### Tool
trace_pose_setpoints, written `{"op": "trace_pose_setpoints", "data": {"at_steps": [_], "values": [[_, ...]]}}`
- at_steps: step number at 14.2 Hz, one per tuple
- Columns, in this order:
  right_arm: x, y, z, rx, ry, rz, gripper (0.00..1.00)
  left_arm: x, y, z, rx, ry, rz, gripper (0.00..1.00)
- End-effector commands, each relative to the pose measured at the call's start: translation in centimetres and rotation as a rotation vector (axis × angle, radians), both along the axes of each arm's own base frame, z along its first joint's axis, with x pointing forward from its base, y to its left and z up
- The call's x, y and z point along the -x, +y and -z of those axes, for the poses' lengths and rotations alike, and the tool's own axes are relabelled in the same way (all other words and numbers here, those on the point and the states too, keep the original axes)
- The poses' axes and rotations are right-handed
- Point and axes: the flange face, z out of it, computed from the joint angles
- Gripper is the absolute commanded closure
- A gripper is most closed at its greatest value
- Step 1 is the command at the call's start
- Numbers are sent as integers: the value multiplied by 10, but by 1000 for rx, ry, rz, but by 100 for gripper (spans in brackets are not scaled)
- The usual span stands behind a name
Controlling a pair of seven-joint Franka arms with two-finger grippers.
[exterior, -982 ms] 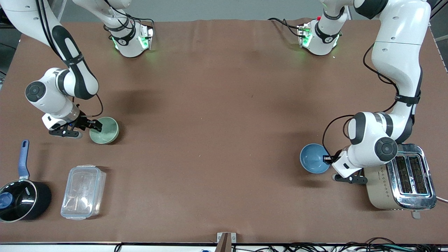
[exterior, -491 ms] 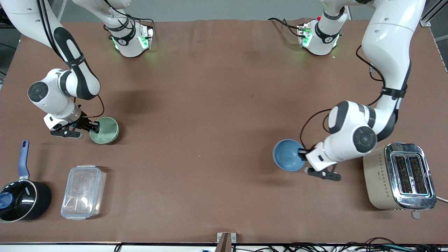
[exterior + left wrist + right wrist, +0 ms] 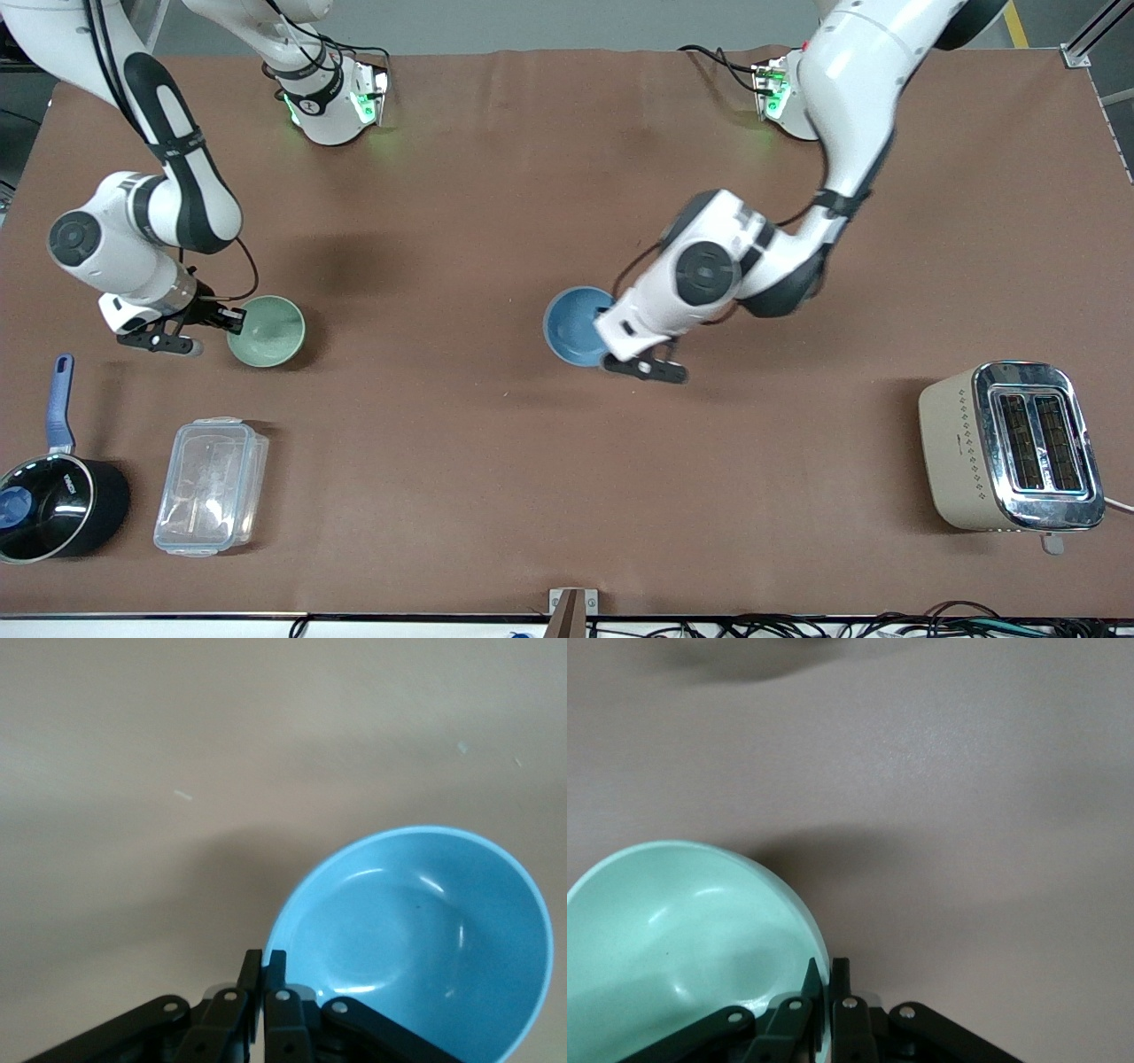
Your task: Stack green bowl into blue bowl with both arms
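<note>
- Your left gripper [image 3: 611, 330] is pinched tight on the blue bowl's [image 3: 574, 325] rim, holding it up over mid-table; the left wrist view shows one finger [image 3: 277, 979] inside the rim, hidden from the front.
- Your right gripper [image 3: 232, 320] is clamped on the green bowl's [image 3: 267, 331] rim near the saucepan [image 3: 55, 501].
- Your left arm reaches in bent; your right arm is folded.

place: a robot lab set up like a play kitchen
robots: two white arms [image 3: 842, 115] bolted to a table [image 3: 532, 461] with a brown cover
wires: black cables [image 3: 886, 620] along the table edge
kitchen things: a toaster [image 3: 1010, 447], a saucepan [image 3: 53, 501], a clear box [image 3: 211, 486]
</note>
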Motion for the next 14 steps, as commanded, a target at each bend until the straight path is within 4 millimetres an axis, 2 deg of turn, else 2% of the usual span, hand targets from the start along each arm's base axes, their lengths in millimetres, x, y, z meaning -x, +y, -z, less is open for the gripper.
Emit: {"op": "trace_pose_setpoints", "data": {"at_steps": [1, 3, 5, 6, 7, 8, 9, 10, 11, 13, 14], "values": [[-31, 25, -75, -32, 36, 30, 100, 19, -45, 40, -28, -17, -33, 100], [-50, 65, -113, -96, 61, 47, 100, 35, -65, 68, -46, -43, -44, 100], [-58, 99, -130, -106, 59, 82, 100, 44, -74, 81, -65, -59, -42, 99], [-59, 125, -135, -103, 52, 94, 100, 44, -74, 81, -71, -65, -43, 93], [-60, 147, -138, -108, 48, 116, 100, 43, -73, 80, -70, -66, -46, 75], [-60, 171, -141, -121, 45, 126, 100, 42, -73, 77, -67, -69, -48, 48], [-57, 193, -142, -137, 47, 131, 100, 38, -70, 70, -63, -79, -47, 0], [-54, 210, -142, -143, 49, 127, 100, 32, -67, 54, -59, -99, -52, 0], [-51, 231, -143, -141, 45, 125, 100, 19, -56, 24, -56, -139, -63, 0], [-42, 278, -143, -142, 22, 120, 100, -10, -15, -42, -73, -178, -120, 0], [-36, 299, -142, -143, 12, 122, 100, -27, 17, -77, -89, -199, -155, 0]]}}
